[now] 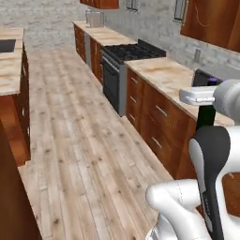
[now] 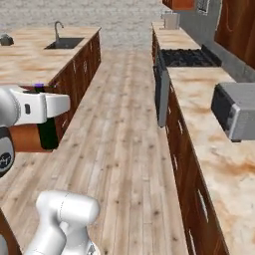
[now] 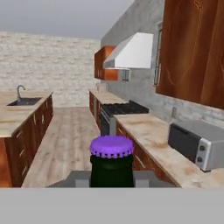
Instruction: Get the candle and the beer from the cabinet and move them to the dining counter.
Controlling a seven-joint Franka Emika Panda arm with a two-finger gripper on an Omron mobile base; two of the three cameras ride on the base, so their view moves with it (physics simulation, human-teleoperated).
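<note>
My gripper (image 3: 111, 183) is shut on the beer (image 3: 111, 168), a dark bottle with a purple cap that stands upright in the hand view. From the left base the beer (image 1: 205, 119) hangs below the white hand, over the right-hand counter's edge. From the right base the beer (image 2: 49, 133) shows under the hand, near the dining counter (image 2: 30, 62). That beige marble island lies on the left (image 1: 9, 70) (image 3: 11, 118). The reddish-brown cabinet (image 3: 192, 52) hangs high on the right wall (image 1: 215, 23). The candle is out of view.
A grey microwave-like box (image 2: 236, 112) (image 3: 192, 144) stands on the right-hand counter. Beyond it are a black stove (image 1: 133, 51) (image 2: 187, 57) and a white hood (image 3: 131, 52). The island holds a sink (image 2: 64, 43). A wooden floor aisle (image 1: 79, 131) runs between the counters.
</note>
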